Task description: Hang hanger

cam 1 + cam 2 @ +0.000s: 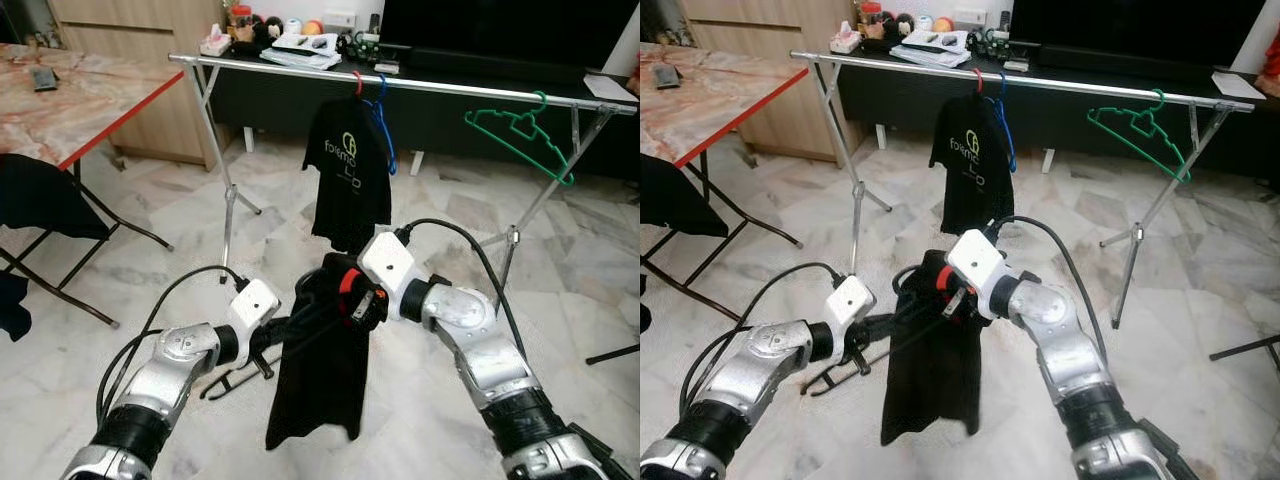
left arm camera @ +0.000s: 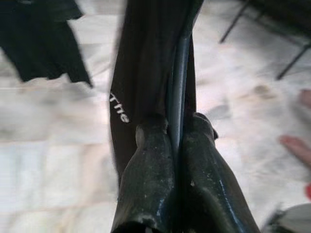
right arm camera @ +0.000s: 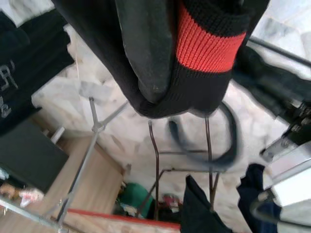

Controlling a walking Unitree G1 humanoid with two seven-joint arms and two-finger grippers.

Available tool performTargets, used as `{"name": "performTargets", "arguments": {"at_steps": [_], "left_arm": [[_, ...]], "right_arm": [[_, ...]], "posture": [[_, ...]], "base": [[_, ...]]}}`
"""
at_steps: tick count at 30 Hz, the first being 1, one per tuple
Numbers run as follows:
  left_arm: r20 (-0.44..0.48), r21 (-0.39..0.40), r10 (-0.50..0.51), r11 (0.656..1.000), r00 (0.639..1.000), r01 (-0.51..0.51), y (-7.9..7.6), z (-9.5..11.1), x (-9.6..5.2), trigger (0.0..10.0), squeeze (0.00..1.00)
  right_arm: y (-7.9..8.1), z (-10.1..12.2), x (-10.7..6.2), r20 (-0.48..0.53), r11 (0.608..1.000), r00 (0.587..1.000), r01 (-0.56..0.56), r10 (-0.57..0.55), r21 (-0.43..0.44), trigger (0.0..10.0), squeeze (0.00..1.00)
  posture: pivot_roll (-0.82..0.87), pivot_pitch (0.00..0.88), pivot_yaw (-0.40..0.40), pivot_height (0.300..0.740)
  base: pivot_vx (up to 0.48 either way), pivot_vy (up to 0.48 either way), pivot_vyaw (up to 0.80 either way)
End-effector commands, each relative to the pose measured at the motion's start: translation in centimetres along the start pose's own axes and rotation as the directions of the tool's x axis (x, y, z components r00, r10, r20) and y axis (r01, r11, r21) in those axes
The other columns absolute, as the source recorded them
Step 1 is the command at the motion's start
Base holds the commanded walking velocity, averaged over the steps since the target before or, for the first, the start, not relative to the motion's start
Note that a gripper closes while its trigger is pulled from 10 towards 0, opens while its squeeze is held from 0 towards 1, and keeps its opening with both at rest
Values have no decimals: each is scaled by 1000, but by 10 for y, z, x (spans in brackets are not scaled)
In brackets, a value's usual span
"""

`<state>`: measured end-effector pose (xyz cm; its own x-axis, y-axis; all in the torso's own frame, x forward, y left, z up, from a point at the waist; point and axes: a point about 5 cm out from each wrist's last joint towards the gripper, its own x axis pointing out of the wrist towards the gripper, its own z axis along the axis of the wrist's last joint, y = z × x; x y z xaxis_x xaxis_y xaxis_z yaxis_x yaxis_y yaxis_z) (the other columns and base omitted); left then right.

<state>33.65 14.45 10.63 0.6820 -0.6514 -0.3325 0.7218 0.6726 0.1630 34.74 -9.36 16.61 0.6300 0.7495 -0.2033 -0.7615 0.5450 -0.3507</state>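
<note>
A black garment with a red-striped collar hangs between my two arms, low in front of the silver clothes rail. My left gripper is shut on a thin grey hanger bar inside the cloth. My right gripper is at the collar, shut on it, with the cloth draped over its fingers. On the rail hang a black printed T-shirt on a red hanger, a blue hanger and, further right, a bare green hanger.
The rail's crossed legs stand left and right on the marble floor. A red-edged folding table with a dark cloth below is at the left. A cluttered low bench sits behind the rail. The end of the held hanger sticks out under my left gripper.
</note>
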Motion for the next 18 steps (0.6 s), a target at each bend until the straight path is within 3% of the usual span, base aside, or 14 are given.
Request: {"name": "performTargets", "arguments": {"at_steps": [1, 3, 5, 9, 10, 12, 13, 16, 18], "left_arm": [[-3, 17, 13, 1000, 1000, -13, 1, 2, 2, 10000, 0], [-2, 16, 23, 1000, 1000, -23, 1, 2, 2, 10000, 0], [-17, 25, 99, 995, 995, -98, 7, 0, 4, 10000, 0], [-9, 21, 85, 996, 996, -84, 6, 0, 4, 10000, 0], [4, 20, 48, 999, 999, -48, 2, 1, 4, 10000, 0], [10, 18, 34, 999, 999, -34, 1, 1, 4, 10000, 0], [15, 16, 25, 1000, 1000, -26, 0, 1, 3, 10000, 0], [18, 16, 37, 999, 999, -37, 1, 1, 3, 10000, 0], [30, 14, 50, 999, 998, -51, 2, 2, 3, 10000, 0]], "right_arm": [[1, 4, 0, 0, 1000, 1000, 26, -26, 5, 10000, 0], [-1, 2, -2, -11, 999, 999, 47, -46, 16, 10000, 0], [-5, 2, -5, -23, 992, 993, 117, -116, 42, 10000, 0], [-14, 0, -6, -49, 973, 976, 216, -213, 81, 10000, 0], [-27, -8, -10, -98, 939, 944, 325, -315, 110, 10000, 0], [-33, -11, -12, -123, 919, 925, 373, -359, 129, 10000, 0], [-42, -15, -16, -146, 884, 895, 441, -421, 155, 10000, 0], [-48, -18, -20, -169, 852, 869, 492, -466, 178, 10000, 0], [-45, -15, -17, -157, 847, 875, 483, -457, 224, 10000, 0]], "posture": [[-55, 112, -40, 740], [-55, 112, -40, 740], [-57, 113, -40, 740], [-56, 113, -41, 740], [-52, 113, -41, 740], [-52, 113, -41, 740], [-52, 111, -42, 740], [-52, 112, -42, 740], [-51, 110, -42, 740]], "base": [[0, 0, 0], [0, 0, 0], [0, 0, 0], [0, 0, 0], [0, 0, 0], [0, 0, 0], [0, 0, 0], [0, 0, 0], [0, 0, 0]]}}
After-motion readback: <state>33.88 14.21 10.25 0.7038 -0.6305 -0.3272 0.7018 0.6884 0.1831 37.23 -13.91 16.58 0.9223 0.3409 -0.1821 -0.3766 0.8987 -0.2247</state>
